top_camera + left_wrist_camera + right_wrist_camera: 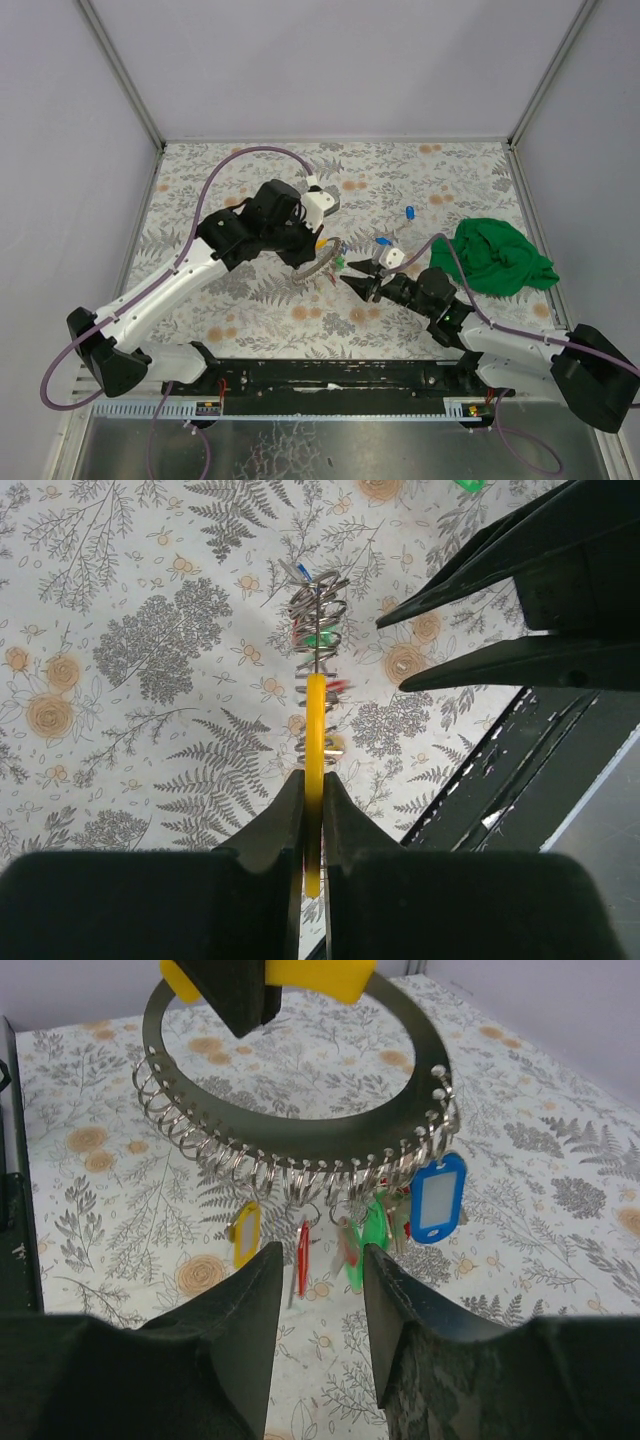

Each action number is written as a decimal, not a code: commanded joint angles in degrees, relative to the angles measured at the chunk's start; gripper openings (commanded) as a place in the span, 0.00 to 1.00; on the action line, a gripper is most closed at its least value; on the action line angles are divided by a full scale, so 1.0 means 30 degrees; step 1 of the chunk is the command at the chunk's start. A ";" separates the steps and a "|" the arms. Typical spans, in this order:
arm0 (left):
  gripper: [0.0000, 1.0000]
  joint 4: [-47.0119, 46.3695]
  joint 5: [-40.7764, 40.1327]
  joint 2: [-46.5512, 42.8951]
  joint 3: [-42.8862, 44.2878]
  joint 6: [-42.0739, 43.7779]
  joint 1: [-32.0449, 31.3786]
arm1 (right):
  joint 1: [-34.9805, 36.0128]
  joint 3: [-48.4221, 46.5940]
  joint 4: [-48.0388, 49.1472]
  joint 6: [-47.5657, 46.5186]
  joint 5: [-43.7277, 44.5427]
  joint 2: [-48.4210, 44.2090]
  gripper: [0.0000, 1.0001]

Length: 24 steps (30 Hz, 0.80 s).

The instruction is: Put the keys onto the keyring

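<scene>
**Top view:** my left gripper (pixel 312 248) holds the keyring (pixel 322 266) over the middle of the floral table (pixel 450 180). My right gripper (pixel 347 279) points at the ring from the right, its tips just beside it. A loose blue-tagged key (pixel 409 212) lies farther back, and a green cloth (pixel 500 258) lies bunched near the right edge. The jaws are too small to read here.

**Left wrist view:** my left gripper (pixel 313 785) is pressed together on the yellow grip (pixel 315 720) of the keyring (pixel 318 605). The ring appears edge-on, as a stack of small wire loops. My right gripper (pixel 392 655) enters from the upper right with its two fingers spread.

**Right wrist view:** here the keyring (pixel 300 1145) shows as a flat dark band in an arc, lined with holes and small split rings. The yellow grip (pixel 310 975) sits at its top. The keys (pixel 345 1240) hang from the lower edge, with a yellow tag (pixel 243 1233), a red tag (pixel 302 1257), a green tag (pixel 372 1222) and a blue tag (pixel 437 1197). My right gripper (pixel 318 1260) is spread beneath them, pinching nothing. The red and green tags hang just beyond the gap, and I cannot tell whether a finger touches them.
</scene>
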State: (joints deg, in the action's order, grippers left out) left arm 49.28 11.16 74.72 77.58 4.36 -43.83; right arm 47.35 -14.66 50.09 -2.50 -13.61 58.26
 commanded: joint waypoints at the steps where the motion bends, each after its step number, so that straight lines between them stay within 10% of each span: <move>1: 0.00 -0.1713 0.0880 -0.0674 -0.0338 -0.0198 -0.0111 | 0.0895 -0.0086 0.2034 -0.0844 0.1437 0.1007 0.44; 24: 0.00 -0.2530 0.2072 -0.0689 -0.0915 -0.0567 0.0437 | 0.3027 -0.0625 0.3492 -0.1275 0.2757 0.3185 0.36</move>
State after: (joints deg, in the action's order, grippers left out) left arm 46.74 15.27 74.02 75.00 3.36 -43.24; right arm 55.46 -14.68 55.09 -5.23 -7.46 67.51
